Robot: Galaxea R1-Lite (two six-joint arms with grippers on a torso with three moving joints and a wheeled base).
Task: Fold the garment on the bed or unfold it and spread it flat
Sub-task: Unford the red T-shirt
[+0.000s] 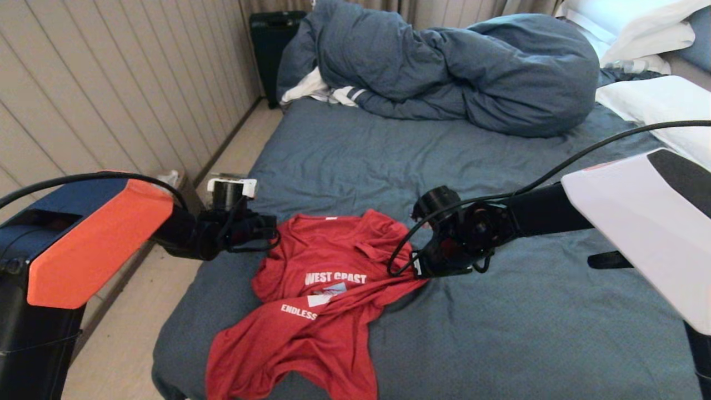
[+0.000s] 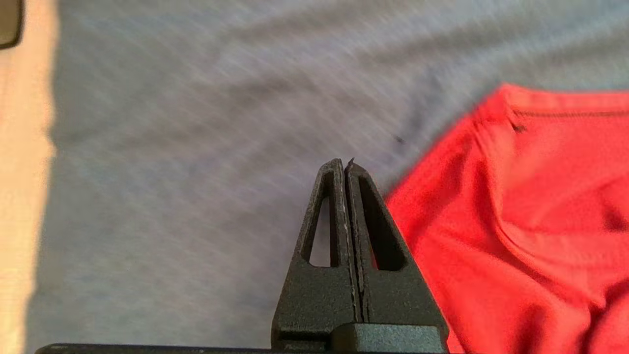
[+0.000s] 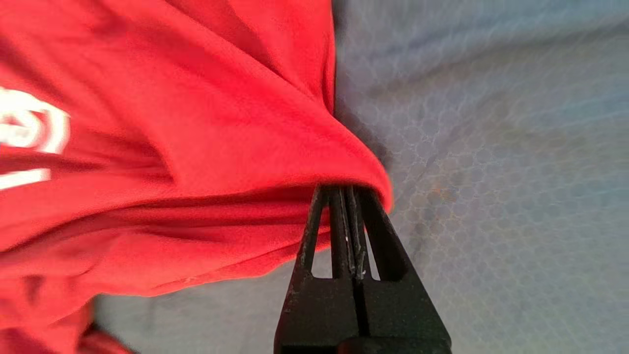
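Note:
The garment, a red T-shirt with white "WEST COAST" and "ENDLESS" lettering, lies crumpled near the front left of the bed. Its lower part hangs toward the bed's front edge. My right gripper is at the shirt's right side, shut on the garment. Its tips are buried under a taut red fold above the blue-grey sheet. My left gripper sits by the shirt's upper left edge. In its wrist view it is shut and empty over the sheet, just beside the red cloth.
A bunched blue-grey duvet fills the far end, with a white striped cloth under its left side. White pillows lie far right. A pale floor strip, a panelled wall and a black case run along the left.

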